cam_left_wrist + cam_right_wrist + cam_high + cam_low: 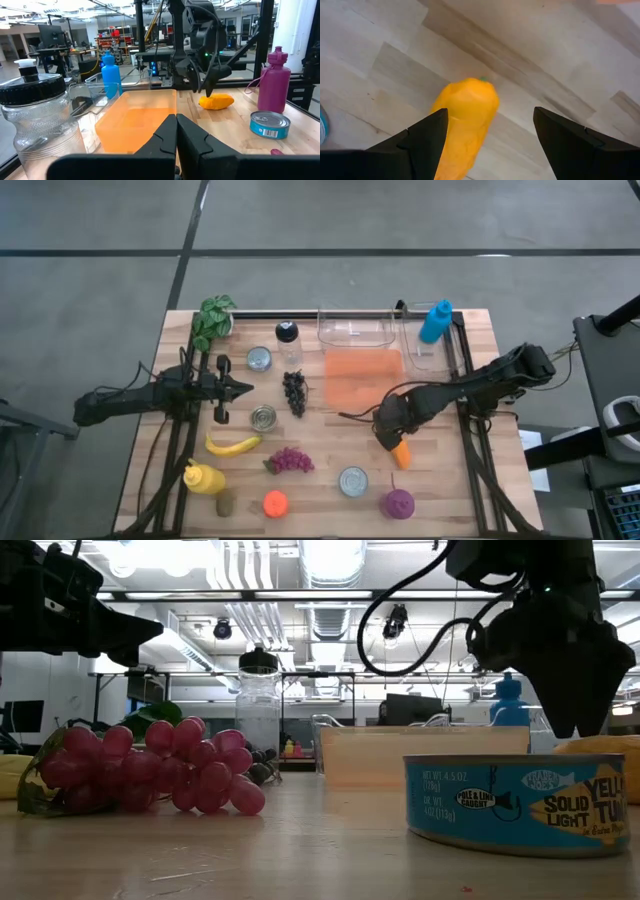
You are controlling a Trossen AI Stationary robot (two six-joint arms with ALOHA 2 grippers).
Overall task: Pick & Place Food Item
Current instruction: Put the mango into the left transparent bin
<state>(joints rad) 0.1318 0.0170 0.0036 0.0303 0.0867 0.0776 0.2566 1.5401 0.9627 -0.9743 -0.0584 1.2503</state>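
Right jaws: stood apart, nothing held; the right gripper [487, 135] is poised above the orange food item [465, 125], which is lying on the bare table [380, 70].
Item in the jaws' frame: seen between the two fingers, nearer one finger [422, 137] than the other; not centred, no contact visible.
Step in hand: judged as the approach before the grasp; the pick is not yet made.
Next move: a small sideways correction is called for so the item is centred, then a descent and a closing across its narrow width.
Likely target: the orange tray [363, 377], just beyond the right gripper; this is only supposed.
Nearby: tuna can [353, 481] close by, to be avoided.
Left jaws: pressed together, empty; the left gripper [243, 389] is parked well apart.
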